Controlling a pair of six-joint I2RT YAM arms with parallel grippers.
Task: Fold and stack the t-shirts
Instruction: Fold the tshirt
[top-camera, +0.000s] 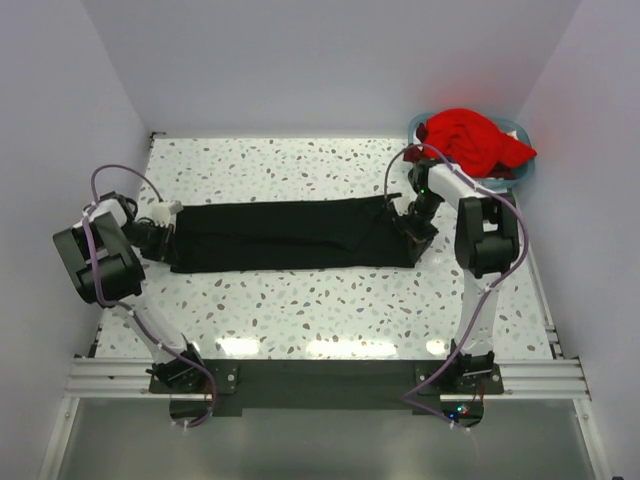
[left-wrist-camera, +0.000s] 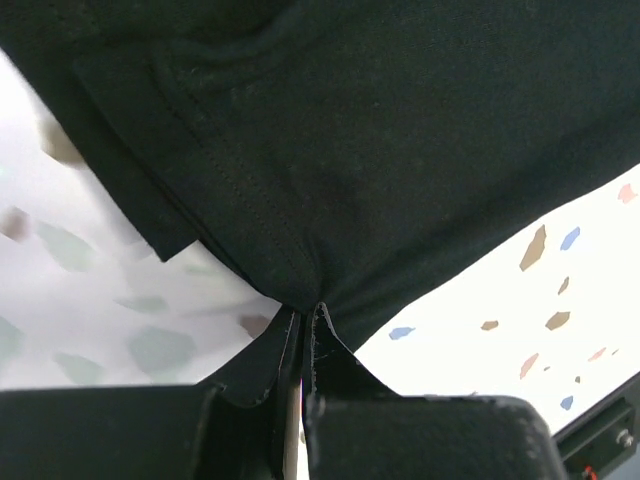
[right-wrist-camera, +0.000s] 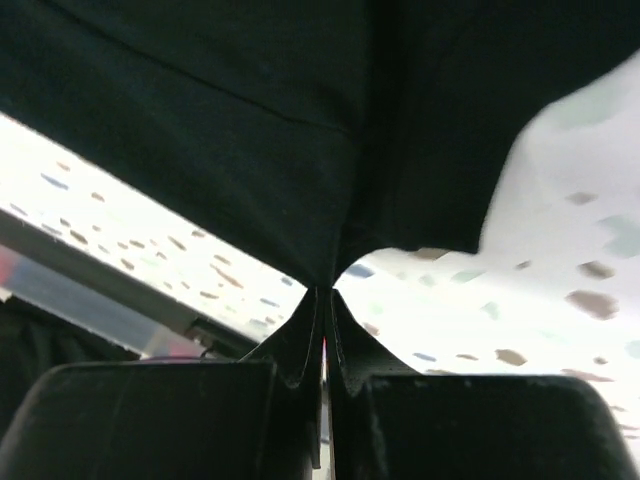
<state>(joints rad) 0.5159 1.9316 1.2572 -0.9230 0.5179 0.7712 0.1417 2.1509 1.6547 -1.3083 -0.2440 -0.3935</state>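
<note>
At the left side of the speckled bench (top-camera: 300, 300), close to the white wall, the left gripper (left-wrist-camera: 300, 335) is clamped on a pinch of the black t-shirt (top-camera: 290, 235). Its jaws are pressed together over the cloth just below a stitched hem.

The black t-shirt is spread as a long, narrow band across the middle of the bench, with its long axis running left to right between the two arms (it looks folded lengthwise, though the layers cannot be counted).

At the shirt's right end the right gripper (right-wrist-camera: 325, 305) is closed on a gathered edge of the same cloth. The right arm's elbow is raised just beside that end.

Beyond the elbow, in the far right corner, a light blue basket (top-camera: 522, 170) is set against the wall. The red t-shirt (top-camera: 468, 138) is heaped in it and spills over its rim, well apart from the black one.
</note>
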